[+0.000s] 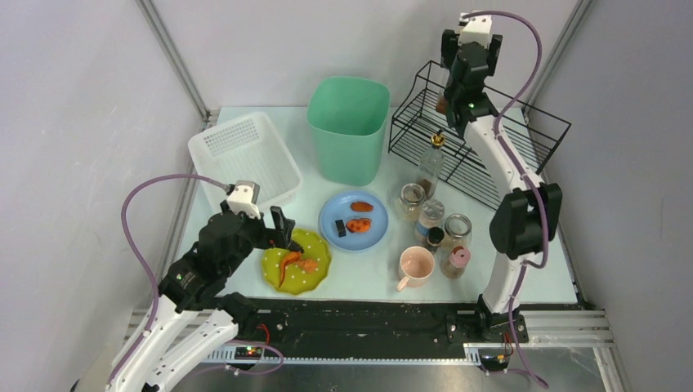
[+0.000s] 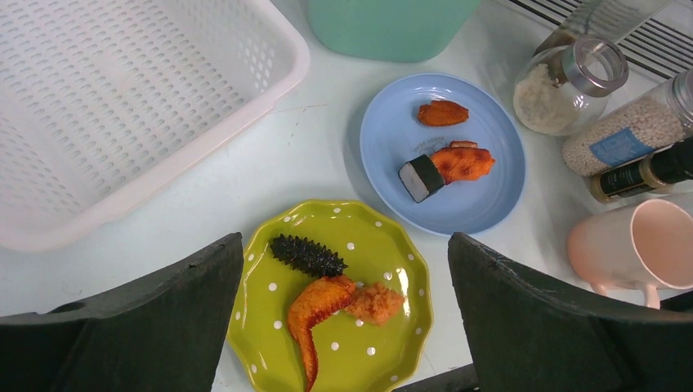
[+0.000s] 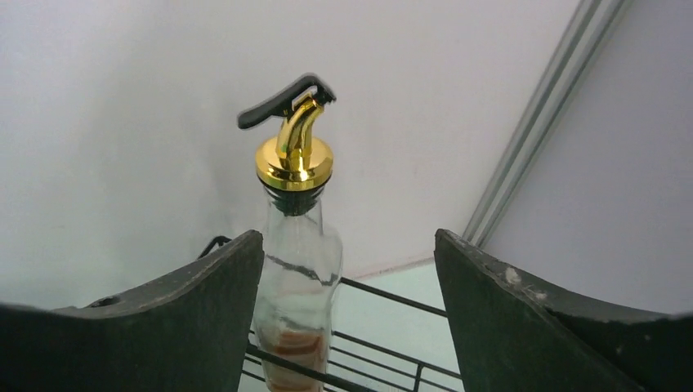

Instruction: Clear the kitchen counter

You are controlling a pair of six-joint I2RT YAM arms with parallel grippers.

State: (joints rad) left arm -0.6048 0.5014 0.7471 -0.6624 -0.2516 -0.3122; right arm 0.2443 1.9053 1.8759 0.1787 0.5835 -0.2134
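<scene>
Status: early in the clearing, by my reading. 1 item is off the kitchen counter [image 1: 368, 282]: a glass bottle with a gold pourer [image 3: 296, 245] stands upright in the black wire rack [image 1: 523, 139] at the far right.

Right gripper [image 3: 350, 235]: jaws spread either side of that bottle. The right finger is well apart from the glass. The left finger is close beside it, contact not resolvable. Not gripping, as far as the wrist view shows.

Left gripper [image 2: 345, 237]: jaws wide, holding nothing, hovering above the green dotted plate [image 2: 409, 269].

Left to do:
- green dotted plate, 3 food pieces on it
- blue plate [image 2: 384, 155], 3 food pieces on it
- pink mug [image 1: 417, 265]
- 2nd pourer bottle [image 1: 430, 163]
- cluster of jars [image 1: 409, 200] near the mug

The white basket [image 1: 245, 155] holds nothing. Inside of the mint bin [image 1: 347, 131] not visible.

Counter location: flat in front of both arm bases, reaching back to the rear wall. Long axis runs left to right across the arms. The black rail marks the near long edge, so the short axis points away from the robot.
</scene>
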